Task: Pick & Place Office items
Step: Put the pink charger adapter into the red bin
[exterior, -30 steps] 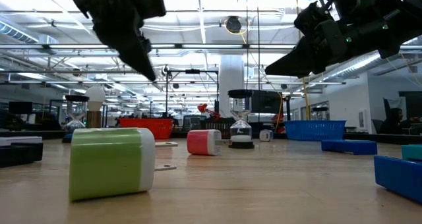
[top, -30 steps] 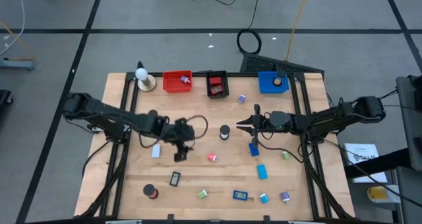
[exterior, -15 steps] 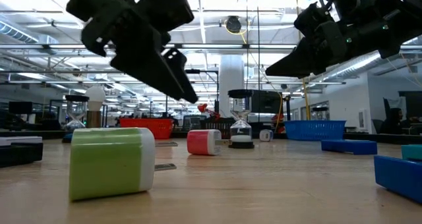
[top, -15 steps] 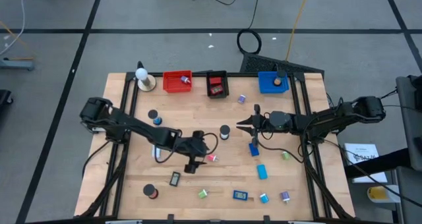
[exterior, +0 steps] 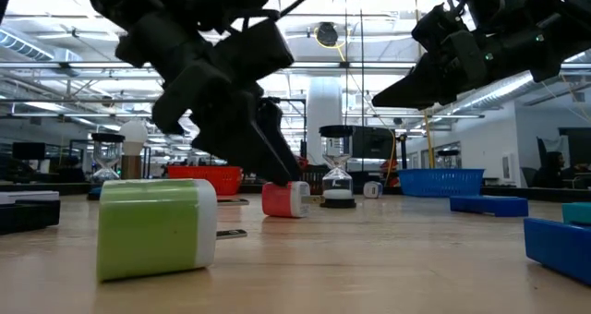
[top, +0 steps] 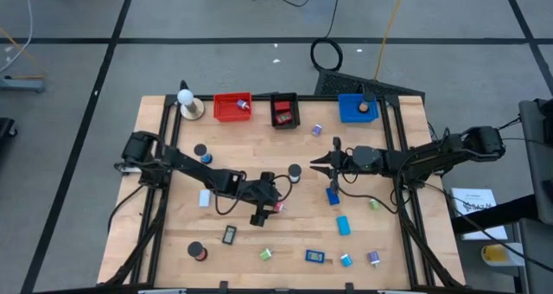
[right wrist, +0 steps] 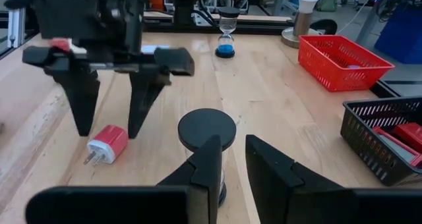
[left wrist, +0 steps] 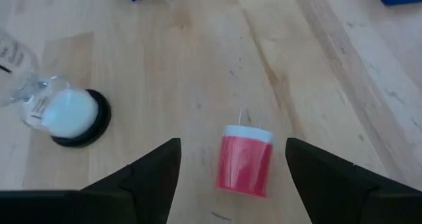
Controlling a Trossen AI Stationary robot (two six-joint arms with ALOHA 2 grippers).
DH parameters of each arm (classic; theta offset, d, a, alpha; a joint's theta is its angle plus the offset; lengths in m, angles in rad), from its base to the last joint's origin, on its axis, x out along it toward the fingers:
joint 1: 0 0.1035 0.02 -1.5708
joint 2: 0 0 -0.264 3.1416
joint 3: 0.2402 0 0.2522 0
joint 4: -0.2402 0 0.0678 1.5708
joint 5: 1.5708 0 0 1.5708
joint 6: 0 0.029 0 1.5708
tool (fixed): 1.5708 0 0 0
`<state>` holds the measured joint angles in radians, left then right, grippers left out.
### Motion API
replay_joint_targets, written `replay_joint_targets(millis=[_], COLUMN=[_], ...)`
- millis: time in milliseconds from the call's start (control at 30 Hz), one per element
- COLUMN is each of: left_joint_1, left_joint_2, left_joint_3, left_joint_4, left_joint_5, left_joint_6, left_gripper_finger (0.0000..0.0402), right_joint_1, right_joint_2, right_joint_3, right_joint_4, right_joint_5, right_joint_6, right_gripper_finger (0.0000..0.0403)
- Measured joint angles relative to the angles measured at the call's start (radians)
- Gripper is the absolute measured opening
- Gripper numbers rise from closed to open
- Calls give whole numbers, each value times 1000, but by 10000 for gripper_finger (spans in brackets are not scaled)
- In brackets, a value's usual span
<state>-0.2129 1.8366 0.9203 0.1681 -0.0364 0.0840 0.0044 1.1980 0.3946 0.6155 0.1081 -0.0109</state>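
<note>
pale wood table (left wrist: 198,66), smooth; red charger (left wrist: 245,163) glossy plastic.

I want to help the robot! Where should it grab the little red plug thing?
Probably by the red plug's two flat long sides, coming down at a slant. It lies flat, prongs pointing away, and the open left gripper already has a finger on each side.
</note>
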Motion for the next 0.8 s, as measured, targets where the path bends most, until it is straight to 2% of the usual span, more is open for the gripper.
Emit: replay_joint_targets(millis=[333,467,667,800], left_joint_1=[9,8,9,20], left_joint_2=[59,66,50,-34], left_joint_3=[6,6,5,5], left_joint_4=[31,27,-11,-124], left_joint_5=[47,46,29,-21], left_joint_6=[-16,-27,-42,-120], left_gripper_finger=[268,229,135,133], right_joint_1=[0,0,0,0], right_joint_2=[0,0,0,0], right_joint_3=[0,0,0,0], right_joint_4=[-5,-3,-3,-7], right_joint_5=[0,0,0,0], right_joint_6=[-1,-1,-1,-2], right_gripper_finger=[64,64,64,64])
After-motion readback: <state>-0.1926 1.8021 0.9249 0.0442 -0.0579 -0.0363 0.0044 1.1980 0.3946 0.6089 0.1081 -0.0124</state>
